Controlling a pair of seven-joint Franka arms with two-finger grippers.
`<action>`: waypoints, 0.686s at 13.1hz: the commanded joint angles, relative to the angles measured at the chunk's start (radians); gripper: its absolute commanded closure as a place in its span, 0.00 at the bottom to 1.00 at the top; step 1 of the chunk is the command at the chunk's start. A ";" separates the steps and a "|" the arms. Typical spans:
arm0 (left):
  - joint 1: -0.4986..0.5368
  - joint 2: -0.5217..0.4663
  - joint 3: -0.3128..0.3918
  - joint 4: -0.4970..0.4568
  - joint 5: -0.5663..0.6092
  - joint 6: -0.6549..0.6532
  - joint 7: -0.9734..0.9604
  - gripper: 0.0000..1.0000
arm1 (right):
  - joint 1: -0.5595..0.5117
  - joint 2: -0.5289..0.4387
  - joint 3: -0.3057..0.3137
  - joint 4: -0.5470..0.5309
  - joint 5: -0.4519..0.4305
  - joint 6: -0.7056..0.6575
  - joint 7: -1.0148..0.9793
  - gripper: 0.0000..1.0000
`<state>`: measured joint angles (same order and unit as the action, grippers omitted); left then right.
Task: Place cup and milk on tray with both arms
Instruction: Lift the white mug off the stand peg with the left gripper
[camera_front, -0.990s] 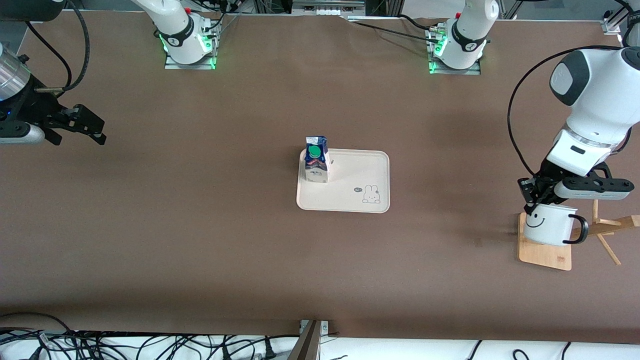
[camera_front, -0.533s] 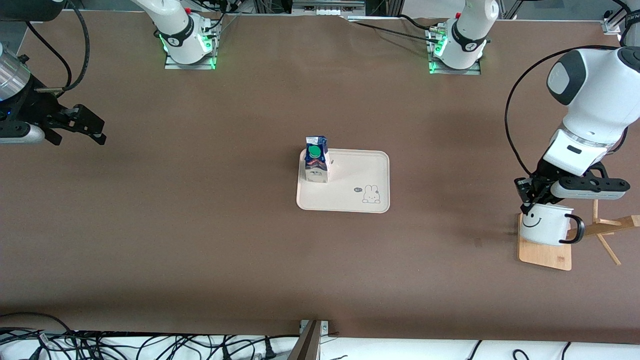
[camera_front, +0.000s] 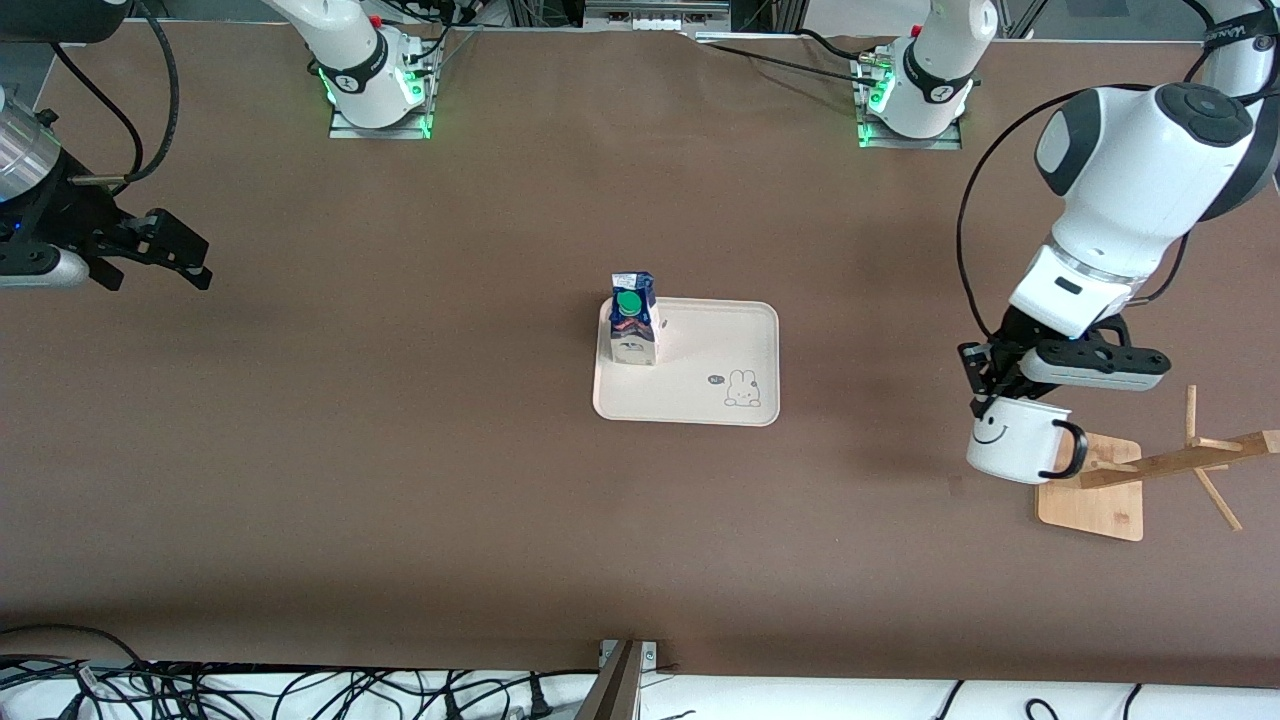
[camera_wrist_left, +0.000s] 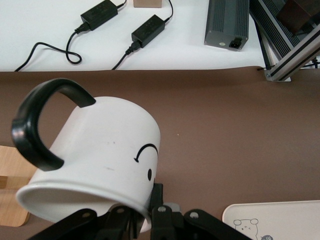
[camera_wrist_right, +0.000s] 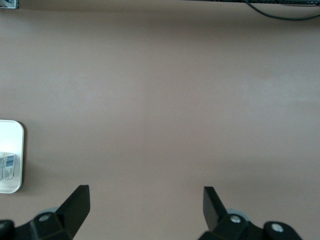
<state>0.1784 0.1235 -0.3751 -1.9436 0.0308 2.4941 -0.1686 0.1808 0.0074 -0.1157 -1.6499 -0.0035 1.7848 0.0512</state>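
One cup (camera_front: 1012, 447) tilted, handle toward rack (camera_front: 1090, 497), apparently rim-gripped

Right gripper (camera_wrist_right: 146, 202) hangs over bare brown table (camera_wrist_right: 165, 100), its two black fingertips (camera_wrist_right: 77, 200) spread wide with nothing between them. At the frame's edge sits a rounded corner of the cream tray (camera_wrist_right: 15, 155), a printed bit of the milk (camera_wrist_right: 6, 166) on it.

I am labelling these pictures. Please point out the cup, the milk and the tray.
cup (camera_front: 1005, 448), front view, on its white side wall beside the smiley face.
milk (camera_front: 629, 303), front view, on its round green cap.
tray (camera_front: 700, 345), front view, on the bare cream floor beside the carton.
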 joint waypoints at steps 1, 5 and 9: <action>0.004 0.016 -0.073 -0.002 -0.006 -0.021 0.003 0.99 | -0.001 0.000 -0.001 0.009 -0.010 -0.010 -0.016 0.00; 0.004 0.045 -0.131 0.000 -0.008 -0.058 0.001 0.99 | -0.001 0.000 -0.001 0.009 -0.010 -0.010 -0.014 0.00; -0.011 0.087 -0.156 0.006 -0.008 -0.055 0.000 1.00 | -0.001 0.000 -0.001 0.009 -0.010 -0.010 -0.016 0.00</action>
<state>0.1736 0.1874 -0.5174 -1.9508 0.0308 2.4478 -0.1706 0.1808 0.0075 -0.1164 -1.6499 -0.0036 1.7845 0.0507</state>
